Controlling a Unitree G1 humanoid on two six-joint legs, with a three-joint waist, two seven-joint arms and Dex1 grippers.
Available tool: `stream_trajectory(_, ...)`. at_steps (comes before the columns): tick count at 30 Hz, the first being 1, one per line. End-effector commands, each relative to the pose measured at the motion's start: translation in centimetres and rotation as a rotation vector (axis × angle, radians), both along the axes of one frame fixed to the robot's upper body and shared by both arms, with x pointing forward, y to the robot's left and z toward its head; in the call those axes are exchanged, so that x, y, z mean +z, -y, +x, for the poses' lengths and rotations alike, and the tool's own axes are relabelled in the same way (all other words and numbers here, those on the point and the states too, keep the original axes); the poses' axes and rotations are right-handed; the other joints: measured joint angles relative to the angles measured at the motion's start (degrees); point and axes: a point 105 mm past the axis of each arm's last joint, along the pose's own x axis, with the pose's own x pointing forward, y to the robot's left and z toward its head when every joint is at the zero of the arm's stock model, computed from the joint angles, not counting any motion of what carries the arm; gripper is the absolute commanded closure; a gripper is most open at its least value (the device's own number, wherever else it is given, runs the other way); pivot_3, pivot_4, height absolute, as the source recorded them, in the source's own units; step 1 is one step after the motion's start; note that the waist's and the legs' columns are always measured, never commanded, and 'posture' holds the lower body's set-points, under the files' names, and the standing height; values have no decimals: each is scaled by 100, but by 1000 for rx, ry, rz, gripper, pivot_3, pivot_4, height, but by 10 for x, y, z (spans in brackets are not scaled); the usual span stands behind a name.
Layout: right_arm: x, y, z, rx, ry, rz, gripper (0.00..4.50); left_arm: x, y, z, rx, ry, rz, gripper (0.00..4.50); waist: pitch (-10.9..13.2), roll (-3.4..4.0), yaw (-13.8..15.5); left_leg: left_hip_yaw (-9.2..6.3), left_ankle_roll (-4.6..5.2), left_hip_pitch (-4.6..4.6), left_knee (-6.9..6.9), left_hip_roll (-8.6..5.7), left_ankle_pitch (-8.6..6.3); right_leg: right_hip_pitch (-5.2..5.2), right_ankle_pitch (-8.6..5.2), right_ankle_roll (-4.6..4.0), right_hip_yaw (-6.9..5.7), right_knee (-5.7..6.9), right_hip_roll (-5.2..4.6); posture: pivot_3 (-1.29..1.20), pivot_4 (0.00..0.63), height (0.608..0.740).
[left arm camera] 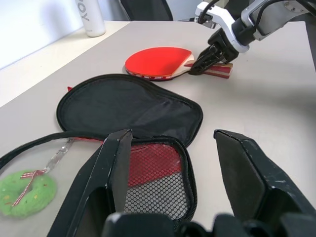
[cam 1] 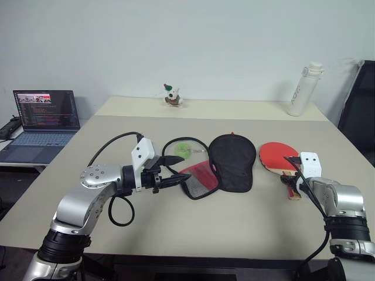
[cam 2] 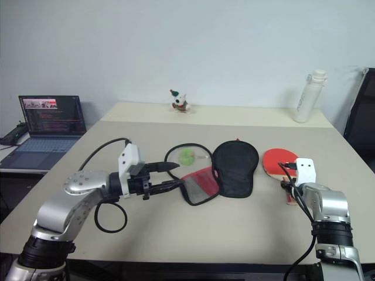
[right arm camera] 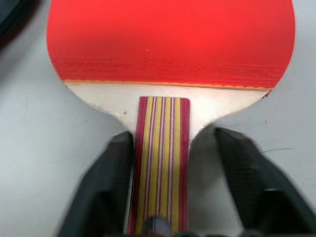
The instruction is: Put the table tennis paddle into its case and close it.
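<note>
The paddle [right arm camera: 168, 54] lies near the table's [cam 1: 176, 234] right edge, its handle between the right gripper's [right arm camera: 170, 153] spread jaws, one finger touching. The left gripper [left arm camera: 173, 163], jaws spread and empty, hovers over the open case [cam 1: 225, 164].

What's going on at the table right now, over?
Right gripper straddling the paddle handle, not yet clamped. Left gripper open at the unzipped case. Green ornament lying in the case's open half.
</note>
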Motion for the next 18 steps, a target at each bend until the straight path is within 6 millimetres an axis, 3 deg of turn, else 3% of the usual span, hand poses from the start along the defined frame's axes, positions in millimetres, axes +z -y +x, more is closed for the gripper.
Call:
stream_trajectory(1,19,14,8,-74,71,-3,3307,9,0,-4,9,48,-3,1614,0,0,0,0,0,0,0,-1,0,0,0,0,0,0,0,0,150,740)
stream_trajectory(4,35,20,13,-94,121,-15,3405,6,3,-6,6,39,-14,1614,1,2,10,1,0,-1,0,-2,0,-3,1,0,1,1,0,0,150,740)
stream_trajectory(7,62,10,17,-77,187,3,3405,6,3,-7,21,31,-36,1614,8,13,15,2,-1,-9,-2,-2,1,-10,0,0,2,-2,0,0,150,740)
stream_trajectory(13,95,-41,15,-1,252,165,3405,4,-10,-9,87,15,-65,1614,12,22,-22,11,-11,-12,-13,7,6,-27,0,-1,21,-3,8,0,150,740)
stream_trajectory(18,86,-97,4,96,201,258,3405,1,-15,-11,109,11,-55,1614,12,22,11,5,-14,-13,-17,10,8,-26,0,-1,22,-1,14,0,150,740)
